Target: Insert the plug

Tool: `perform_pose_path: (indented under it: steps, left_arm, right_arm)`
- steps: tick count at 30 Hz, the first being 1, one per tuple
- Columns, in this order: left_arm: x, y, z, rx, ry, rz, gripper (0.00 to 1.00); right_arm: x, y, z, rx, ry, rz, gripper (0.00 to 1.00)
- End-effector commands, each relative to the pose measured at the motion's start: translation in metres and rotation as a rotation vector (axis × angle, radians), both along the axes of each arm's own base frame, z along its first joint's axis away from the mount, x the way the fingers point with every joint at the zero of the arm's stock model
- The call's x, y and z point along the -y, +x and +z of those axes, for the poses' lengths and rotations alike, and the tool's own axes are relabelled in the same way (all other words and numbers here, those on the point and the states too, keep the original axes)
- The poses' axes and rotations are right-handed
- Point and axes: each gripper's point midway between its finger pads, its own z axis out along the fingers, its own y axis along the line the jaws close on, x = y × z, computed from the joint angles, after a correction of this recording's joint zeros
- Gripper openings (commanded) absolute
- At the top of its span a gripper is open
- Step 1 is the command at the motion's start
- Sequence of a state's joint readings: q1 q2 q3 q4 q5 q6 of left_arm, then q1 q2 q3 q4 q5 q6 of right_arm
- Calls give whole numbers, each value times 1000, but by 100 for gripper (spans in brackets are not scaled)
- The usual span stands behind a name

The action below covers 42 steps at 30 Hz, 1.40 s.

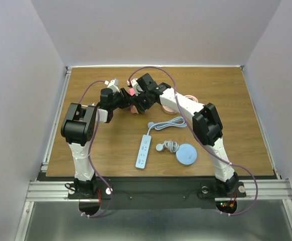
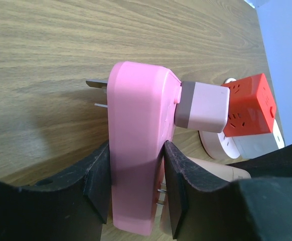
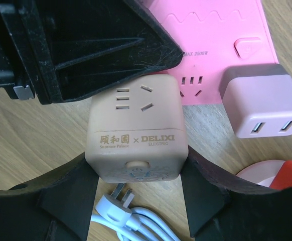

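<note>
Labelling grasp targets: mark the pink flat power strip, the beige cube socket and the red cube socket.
pink flat power strip [image 2: 136, 140], left wrist view, middle of body.
beige cube socket [image 3: 136, 138], right wrist view, printed face.
red cube socket [image 2: 246, 108], left wrist view, slotted face.

pink power strip [image 2: 136, 165] on edge, a pink adapter [image 2: 201, 106] plugged into its face, beige cube socket [image 3: 136, 130] just beside it.

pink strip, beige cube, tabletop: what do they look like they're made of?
Pink strip: likely moulded plastic, smooth satin finish, judging by its soft sheen and rounded edges.
Beige cube: plastic too by the look, matte, with moulded socket slots and printed gold lettering.
Tabletop: wood-grain pattern, low sheen; could be laminate or veneer, can't tell which.
</note>
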<state>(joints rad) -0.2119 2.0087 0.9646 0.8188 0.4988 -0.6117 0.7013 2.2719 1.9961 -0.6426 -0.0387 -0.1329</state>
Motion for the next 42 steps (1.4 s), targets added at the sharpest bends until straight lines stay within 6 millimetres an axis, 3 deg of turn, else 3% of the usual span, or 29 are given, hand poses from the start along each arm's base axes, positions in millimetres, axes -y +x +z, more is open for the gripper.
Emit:
perform_pose_path:
  steps: [1, 8, 11, 12, 15, 20, 22, 24, 26, 33, 41, 42]
  left_arm:
    - [41, -62, 0, -143, -80, -205, 0]
    - [66, -76, 9, -136, -99, -249, 0]
    - [66, -75, 12, -136, -109, -248, 0]
    - [65, -74, 11, -139, -109, -243, 0]
    - [57, -69, 11, -148, -111, -224, 0]
    - [55, -67, 21, -143, -130, -223, 39]
    - [56, -68, 25, -133, -133, -226, 46]
    - [54, -70, 35, -114, -137, -225, 67]
    - [54, -73, 40, -106, -140, -228, 68]
    - [51, -83, 67, -52, -151, -235, 77]
    - [48, -87, 69, -41, -137, -234, 78]
    - [47, -87, 70, -37, -134, -228, 78]
  right_arm:
    - [-13, 54, -33, 103, 38, -78, 0]
    - [-17, 55, -43, 76, 37, -81, 0]
    - [-12, 49, -43, 66, 30, -88, 0]
    - [-8, 45, -51, 52, 10, -90, 0]
    - [7, 38, -33, 75, -12, -106, 0]
    - [18, 28, -13, 91, -14, -118, 1]
    - [20, 25, -9, 89, -7, -124, 1]
    - [21, 23, 3, 101, 6, -122, 0]
    - [23, 21, 8, 105, 7, -128, 0]
    - [34, 6, 57, 144, 59, -131, 0]
    - [47, -17, 85, 111, 72, -139, 0]
    - [51, -24, 81, 80, 53, -135, 0]
